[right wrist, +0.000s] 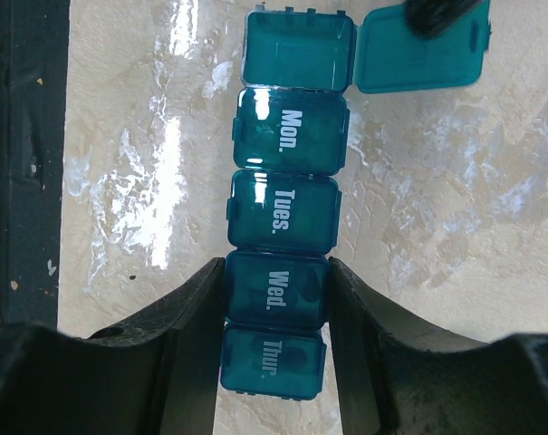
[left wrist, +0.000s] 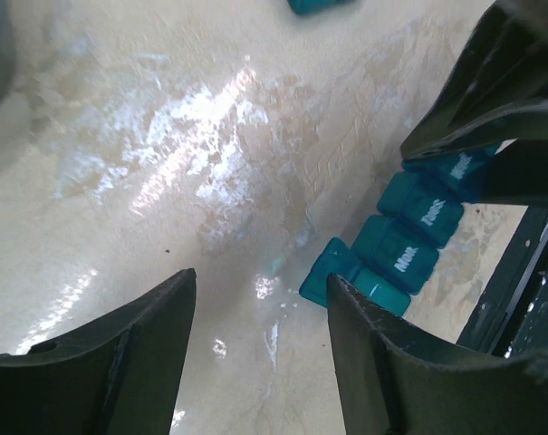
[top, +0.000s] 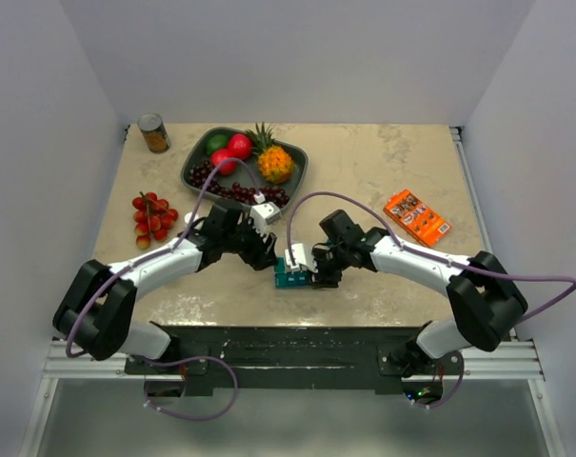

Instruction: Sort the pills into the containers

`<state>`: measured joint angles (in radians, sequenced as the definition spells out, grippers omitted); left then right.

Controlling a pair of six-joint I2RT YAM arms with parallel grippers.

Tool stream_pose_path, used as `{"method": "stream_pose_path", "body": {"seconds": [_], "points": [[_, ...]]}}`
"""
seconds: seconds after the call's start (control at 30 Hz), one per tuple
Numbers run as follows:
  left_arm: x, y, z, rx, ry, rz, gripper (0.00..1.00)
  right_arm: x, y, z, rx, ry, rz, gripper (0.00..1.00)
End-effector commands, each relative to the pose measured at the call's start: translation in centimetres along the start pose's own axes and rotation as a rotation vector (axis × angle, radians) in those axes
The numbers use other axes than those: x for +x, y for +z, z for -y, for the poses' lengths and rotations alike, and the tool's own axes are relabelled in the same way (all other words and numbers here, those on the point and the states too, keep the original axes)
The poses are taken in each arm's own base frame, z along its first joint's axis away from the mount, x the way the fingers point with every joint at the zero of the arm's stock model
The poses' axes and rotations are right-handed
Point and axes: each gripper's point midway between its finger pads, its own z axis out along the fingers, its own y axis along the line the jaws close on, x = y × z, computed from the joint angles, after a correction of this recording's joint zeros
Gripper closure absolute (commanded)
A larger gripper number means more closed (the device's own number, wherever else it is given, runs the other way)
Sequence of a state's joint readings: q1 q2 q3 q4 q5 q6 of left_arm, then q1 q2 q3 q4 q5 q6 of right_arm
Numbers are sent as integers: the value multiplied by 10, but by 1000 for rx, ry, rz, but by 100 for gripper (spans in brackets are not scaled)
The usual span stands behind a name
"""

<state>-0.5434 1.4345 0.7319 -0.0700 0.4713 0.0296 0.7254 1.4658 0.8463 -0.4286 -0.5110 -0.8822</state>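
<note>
**Though it's underway, the pill sorting has barely started**

As far as I can tell, the containers [right wrist: 278,213] sit on the table [top: 383,162] just on the near side of the fruit tray [top: 188,173], toward the arm bases. It's a teal strip marked Mon. to Thur. plus one more cube on the end. That end cube [right wrist: 296,50] has its lid [right wrist: 423,50] flipped open and looks empty, while the other four are closed.

Meanwhile the right end effector [right wrist: 275,272] is pinching the strip at the Wed. cube, one finger on each side. On the tray side of the strip, the left end effector [left wrist: 260,299] is spread wide with nothing in it, right by the open cube.

No pills show up in any view. I'd call this prep only: all the actual sorting is left, and more lids need opening.
</note>
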Motion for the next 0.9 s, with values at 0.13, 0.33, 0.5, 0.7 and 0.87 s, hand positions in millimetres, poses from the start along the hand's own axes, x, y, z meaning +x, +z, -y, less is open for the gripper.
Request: {"method": "stream_pose_path", "body": {"seconds": [0.13, 0.33, 0.5, 0.7, 0.87], "points": [[-90, -72, 0, -173, 45, 349, 30, 5, 10, 11, 24, 25, -31, 78], [-90, -117, -2, -300, -51, 406, 25, 14, 14, 13, 20, 45, -67, 75], [-83, -143, 4, -339, -131, 437, 21, 19, 18, 12, 1, 58, -94, 71], [-81, -168, 17, -339, -167, 486, 19, 25, 20, 13, -14, 41, -125, 67], [-82, -181, 22, -348, -166, 499, 19, 26, 16, 11, -89, -62, -161, 67]]}}
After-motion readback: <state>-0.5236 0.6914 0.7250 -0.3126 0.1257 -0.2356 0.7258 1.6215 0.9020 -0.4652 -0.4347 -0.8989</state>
